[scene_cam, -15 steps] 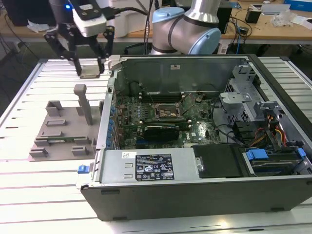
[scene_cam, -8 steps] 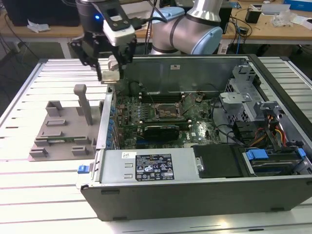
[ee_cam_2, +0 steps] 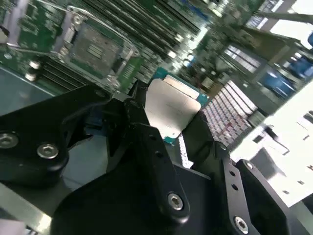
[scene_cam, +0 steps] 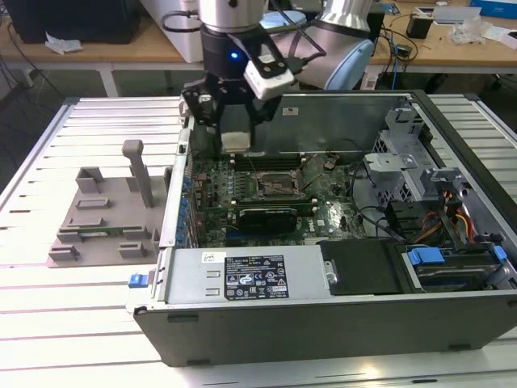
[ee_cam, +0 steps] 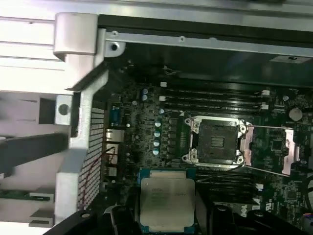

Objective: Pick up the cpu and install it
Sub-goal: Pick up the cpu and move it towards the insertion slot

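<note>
Exterior view puts the arm's tool (scene_cam: 234,128) above the open computer case (scene_cam: 323,327), which lies on its side on the slatted white bench (scene_cam: 56,331). The tool is pinching the cpu (scene_cam: 235,142): its 2 black fingers (ee_cam_2: 143,125) press against opposite edges of the chip, whose silvery-grey top faces the camera in both wrist views. The chip hangs in the air above the green motherboard (scene_cam: 212,187), toward the exterior view's left end of the case and near the case wall there, not touching the board. The cpu socket (ee_cam: 216,141) sits near the middle of the board, apart from the held chip; its dark contact field is bare and its metal load plate (ee_cam: 272,149) is swung open to one side. Long memory slots (ee_cam: 215,95) run beside the socket. A grey power supply (scene_cam: 250,276) lies in the case along the near wall, and a grey moulded fixture (scene_cam: 105,212) rests on the bench beyond the case on the exterior view's left.
</note>
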### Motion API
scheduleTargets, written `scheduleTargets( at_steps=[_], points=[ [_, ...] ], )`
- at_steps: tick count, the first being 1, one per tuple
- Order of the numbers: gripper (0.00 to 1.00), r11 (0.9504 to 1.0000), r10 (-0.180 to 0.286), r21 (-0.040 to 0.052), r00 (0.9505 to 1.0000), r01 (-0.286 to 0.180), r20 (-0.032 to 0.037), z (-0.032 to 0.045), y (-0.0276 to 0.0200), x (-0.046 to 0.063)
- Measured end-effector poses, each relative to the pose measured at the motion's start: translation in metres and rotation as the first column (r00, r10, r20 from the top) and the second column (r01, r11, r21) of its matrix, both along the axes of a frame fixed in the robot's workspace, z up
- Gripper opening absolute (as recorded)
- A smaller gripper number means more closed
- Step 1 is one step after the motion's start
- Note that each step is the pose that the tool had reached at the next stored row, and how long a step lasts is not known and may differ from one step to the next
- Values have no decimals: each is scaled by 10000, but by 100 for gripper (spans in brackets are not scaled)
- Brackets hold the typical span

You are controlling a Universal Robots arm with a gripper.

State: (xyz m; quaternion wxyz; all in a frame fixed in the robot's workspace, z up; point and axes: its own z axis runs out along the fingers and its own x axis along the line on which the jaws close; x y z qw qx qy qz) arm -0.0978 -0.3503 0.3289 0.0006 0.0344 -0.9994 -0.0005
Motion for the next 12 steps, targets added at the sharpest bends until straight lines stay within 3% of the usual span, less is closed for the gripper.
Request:
scheduleTargets(
  at_steps=[2, 6, 8, 9, 12],
  points=[
    [54, 10000, 0, 0, 10000, 0, -9, -75, 8, 187],
    [54, 10000, 0, 1, 10000, 0, -18, -158, 18, 391],
    [54, 10000, 1, 2, 10000, -1, -25, -225, 28, 559],
    [54, 10000, 2, -2, 10000, -2, -30, -266, 40, 660],
    [54, 10000, 0, -8, 10000, 0, -33, -345, 131, 741]
  ],
)
